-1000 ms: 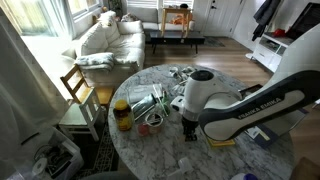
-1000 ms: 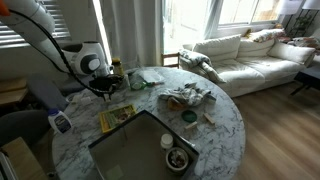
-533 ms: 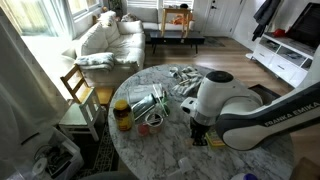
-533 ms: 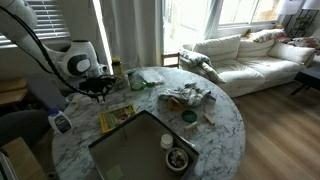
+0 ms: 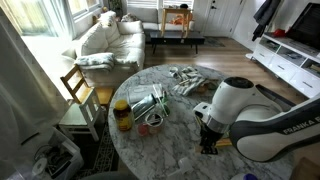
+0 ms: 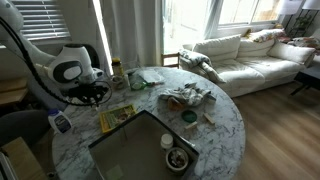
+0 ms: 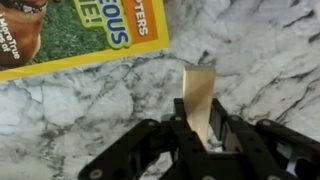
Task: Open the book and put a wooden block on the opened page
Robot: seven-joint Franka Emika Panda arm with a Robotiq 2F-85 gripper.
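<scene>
The book [image 7: 70,35] lies closed on the marble table, yellow cover up, at the top left of the wrist view. It also shows in an exterior view [image 6: 117,117] near the table's edge. My gripper [image 7: 199,120] is shut on a pale wooden block [image 7: 198,92], holding it upright just above the marble, beside the book's lower right corner. In both exterior views the gripper [image 6: 93,97] [image 5: 208,140] hangs low over the table next to the book. The arm hides the book in the exterior view that faces the sofa and chair.
A large grey box [image 6: 140,150] with a small bowl [image 6: 178,158] lies by the book. A crumpled cloth and small items [image 6: 186,97] sit mid-table. A jar [image 5: 122,117] and a metal object [image 5: 145,103] stand at the far side. A wooden chair [image 5: 76,88] stands beside the table.
The arm has moved a little way over the table by the book and has stayed at about the same height. The book has not moved.
</scene>
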